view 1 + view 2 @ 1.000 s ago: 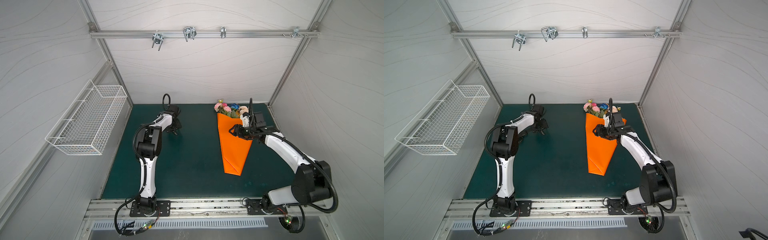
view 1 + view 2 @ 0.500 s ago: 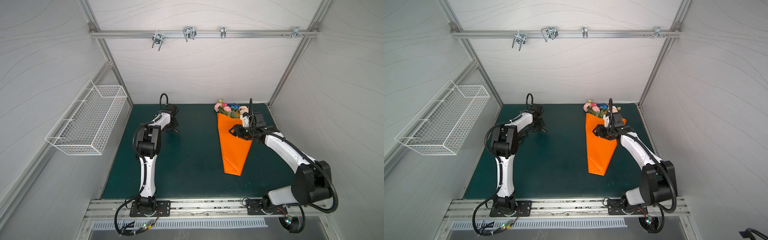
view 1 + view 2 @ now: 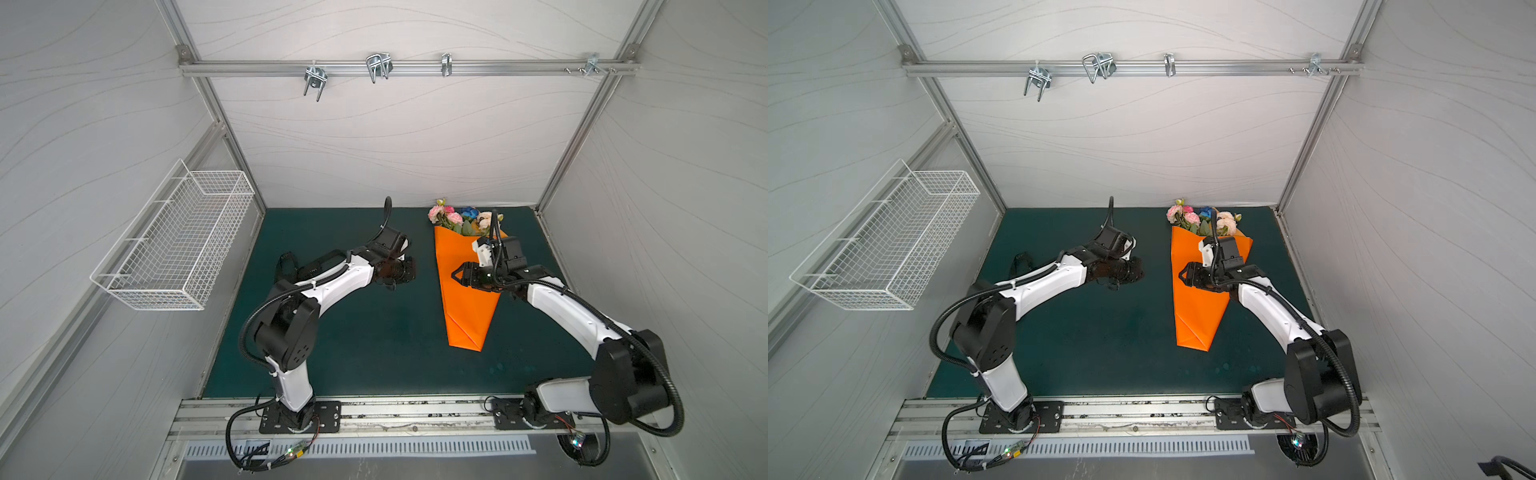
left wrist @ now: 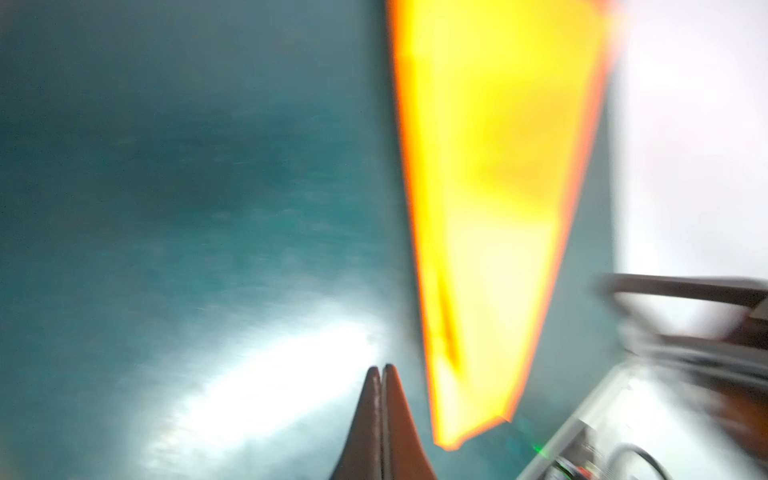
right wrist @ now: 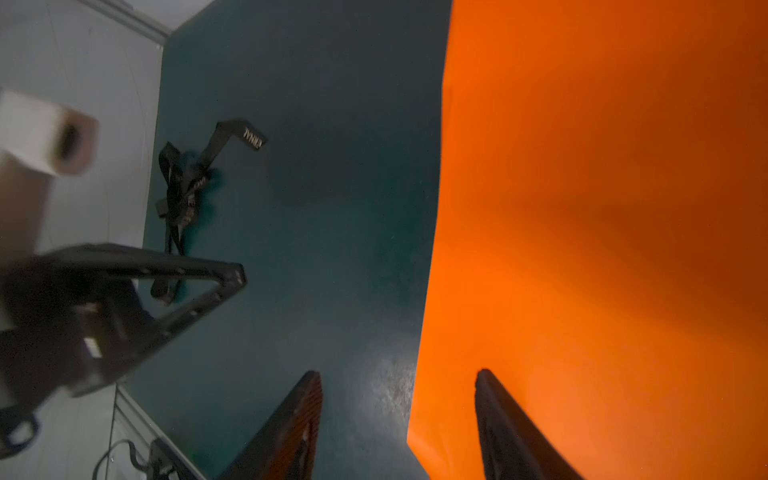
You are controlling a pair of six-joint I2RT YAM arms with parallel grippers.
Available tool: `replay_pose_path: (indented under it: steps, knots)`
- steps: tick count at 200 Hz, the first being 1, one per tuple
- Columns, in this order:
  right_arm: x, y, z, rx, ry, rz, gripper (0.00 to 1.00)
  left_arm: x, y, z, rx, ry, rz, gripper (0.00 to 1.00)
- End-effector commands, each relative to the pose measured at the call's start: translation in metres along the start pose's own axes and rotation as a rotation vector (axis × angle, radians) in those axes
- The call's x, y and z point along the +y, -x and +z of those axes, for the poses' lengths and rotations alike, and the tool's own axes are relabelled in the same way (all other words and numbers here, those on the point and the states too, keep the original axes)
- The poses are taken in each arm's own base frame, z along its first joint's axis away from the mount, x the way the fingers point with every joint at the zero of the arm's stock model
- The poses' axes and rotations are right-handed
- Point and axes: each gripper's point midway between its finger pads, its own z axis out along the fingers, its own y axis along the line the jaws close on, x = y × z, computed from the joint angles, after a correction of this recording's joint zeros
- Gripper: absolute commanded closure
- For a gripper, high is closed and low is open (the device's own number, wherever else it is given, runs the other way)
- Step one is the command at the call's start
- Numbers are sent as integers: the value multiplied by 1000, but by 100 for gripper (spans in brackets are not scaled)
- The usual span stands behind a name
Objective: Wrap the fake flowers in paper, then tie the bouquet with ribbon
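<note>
1. Looking in both top views, I see the bouquet of fake flowers [image 3: 455, 216] lying at the back of the green bench [image 3: 365, 332], its blossoms poking from the wide end of an orange paper cone [image 3: 469, 303].
2. My right tool [image 5: 398, 373] is spread apart, one finger over the paper, the other over bare bench, straddling the cone's edge; it grips nothing.
3. My left tool [image 4: 381, 368] is clenched tight with nothing between its fingers, near the cone's left edge; its wrist view is blurred.
4. A black printed ribbon [image 5: 187, 195] lies crumpled near the left wall, well apart from the bouquet.
</note>
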Motion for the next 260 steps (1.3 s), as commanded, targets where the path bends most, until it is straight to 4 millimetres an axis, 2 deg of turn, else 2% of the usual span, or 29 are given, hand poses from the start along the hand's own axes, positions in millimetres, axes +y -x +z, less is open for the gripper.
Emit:
replay_pose_path:
  steps: [1, 6, 11, 18, 23, 31, 39, 55, 77, 87, 96, 110, 129, 147, 181, 211, 217, 260]
  knots:
    - [24, 2, -1, -49, 71, -77, 39, 18, 19, -16, -78, 12, -56, 100]
    - [26, 0, 1, -46, 72, -89, 38, 26, 23, -20, -87, 39, -60, 98]
    - [27, -1, 2, -41, 65, -99, 38, 35, 29, -25, -95, 63, -58, 83]
    - [30, -2, 4, -37, 52, -122, 38, 52, 38, -32, -106, 117, -52, 57]
    - [32, -4, 7, -29, 42, -140, 38, 66, 45, -38, -116, 171, -42, 45]
    - [34, -3, 8, -31, 20, -169, 37, 90, 57, -47, -138, 268, -7, 35]
    - [37, -4, 10, -33, 0, -196, 37, 111, 70, -53, -151, 360, 63, 31]
    - [38, -3, 12, -38, -20, -217, 36, 145, 90, -55, -96, 495, 286, 30]
    - [32, -1, 10, -47, -60, -215, 35, 195, 97, -44, 113, 695, 666, 29]
    - [30, 1, 8, -49, -75, -219, 34, 212, 99, -40, 199, 729, 788, 28]
    - [28, 1, 6, -46, -88, -220, 33, 228, 107, -41, 235, 755, 827, 27]
    - [27, 1, 3, -50, -100, -222, 33, 247, 119, -48, 254, 734, 796, 27]
    - [25, 2, -1, -65, -114, -212, 31, 258, 119, -51, 268, 642, 796, 27]
    - [22, 4, -1, -72, -127, -208, 31, 274, 118, -49, 289, 651, 838, 27]
    - [18, 9, 1, -55, -152, -208, 31, 301, 118, -40, 347, 620, 801, 29]
    - [14, 13, -1, -66, -181, -190, 32, 314, 112, -27, 414, 564, 801, 30]
    - [13, 13, 0, -66, -185, -188, 32, 313, 122, -28, 393, 566, 801, 31]
    - [5, 20, -3, -74, -237, -170, 32, 317, 126, -13, 438, 451, 769, 38]
